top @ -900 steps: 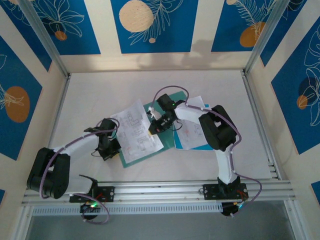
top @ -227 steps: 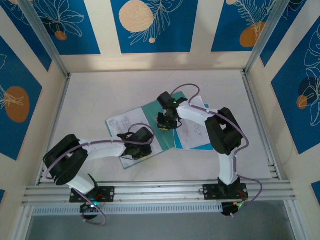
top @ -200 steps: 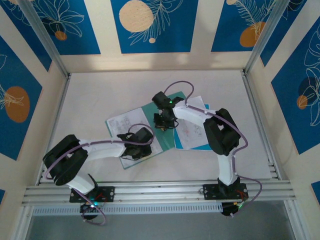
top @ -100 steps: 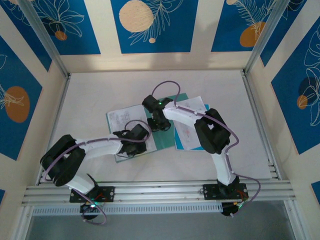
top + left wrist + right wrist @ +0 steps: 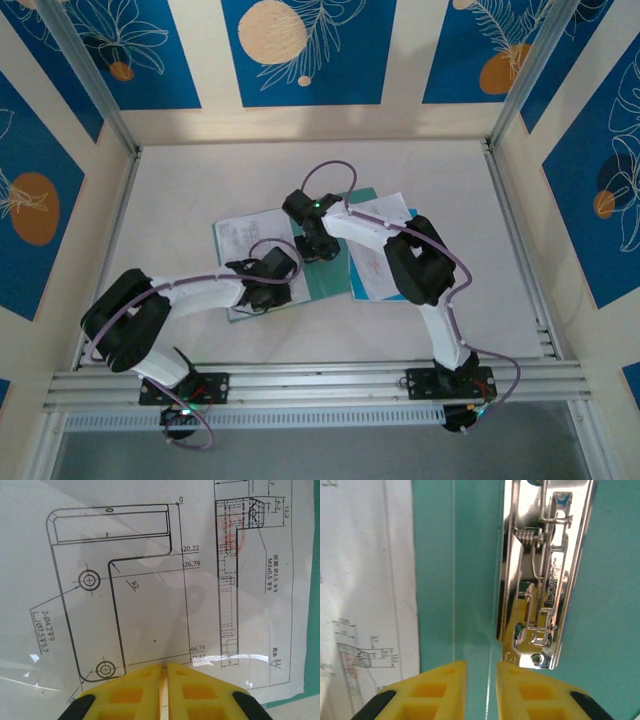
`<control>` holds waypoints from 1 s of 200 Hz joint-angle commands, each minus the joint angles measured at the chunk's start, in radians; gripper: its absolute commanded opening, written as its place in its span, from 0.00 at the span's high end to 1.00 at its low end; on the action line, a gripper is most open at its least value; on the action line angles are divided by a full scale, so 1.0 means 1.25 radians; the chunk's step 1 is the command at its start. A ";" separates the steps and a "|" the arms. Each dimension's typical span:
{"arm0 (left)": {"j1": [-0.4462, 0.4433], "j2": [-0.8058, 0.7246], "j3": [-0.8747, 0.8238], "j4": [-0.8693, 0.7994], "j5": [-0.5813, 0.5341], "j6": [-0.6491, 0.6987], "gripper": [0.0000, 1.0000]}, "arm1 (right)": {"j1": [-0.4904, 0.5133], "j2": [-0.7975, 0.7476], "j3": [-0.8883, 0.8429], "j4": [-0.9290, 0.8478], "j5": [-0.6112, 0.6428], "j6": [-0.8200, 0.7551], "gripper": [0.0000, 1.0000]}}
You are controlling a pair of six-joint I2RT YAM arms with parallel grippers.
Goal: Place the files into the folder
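The teal folder [image 5: 328,278] lies open mid-table. One printed sheet [image 5: 243,235] rests flat on its left flap, and other sheets [image 5: 368,262] lie at its right. My left gripper [image 5: 276,280] points down on the left sheet. In the left wrist view its fingertips [image 5: 164,666] are shut, tips against the drawing sheet [image 5: 150,580], with the teal folder [image 5: 314,630] at the right edge. My right gripper [image 5: 315,248] hovers over the folder's spine. Its fingers [image 5: 481,662] are slightly parted over the teal inside [image 5: 470,555], beside the metal clip [image 5: 545,580]. A sheet [image 5: 365,580] lies at the left.
The white table [image 5: 200,180] is bounded by a metal frame and patterned walls. The two arms nearly meet over the folder, with the right arm's elbow [image 5: 420,265] over the right sheets. Bare table lies behind the folder and to either side.
The folder and the left sheet turned a little. Earlier the sheet stood tilted across the folder; now it lies flat. Little moved in the last half second.
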 commanded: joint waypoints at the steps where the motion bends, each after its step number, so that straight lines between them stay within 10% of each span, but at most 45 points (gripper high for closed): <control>1: 0.012 0.029 -0.011 -0.084 -0.029 0.012 0.90 | 0.010 0.009 0.011 -0.023 0.030 -0.015 0.76; 200: 0.012 0.025 -0.011 -0.095 -0.035 -0.002 0.93 | 0.001 0.057 -0.054 -0.018 0.092 -0.006 0.75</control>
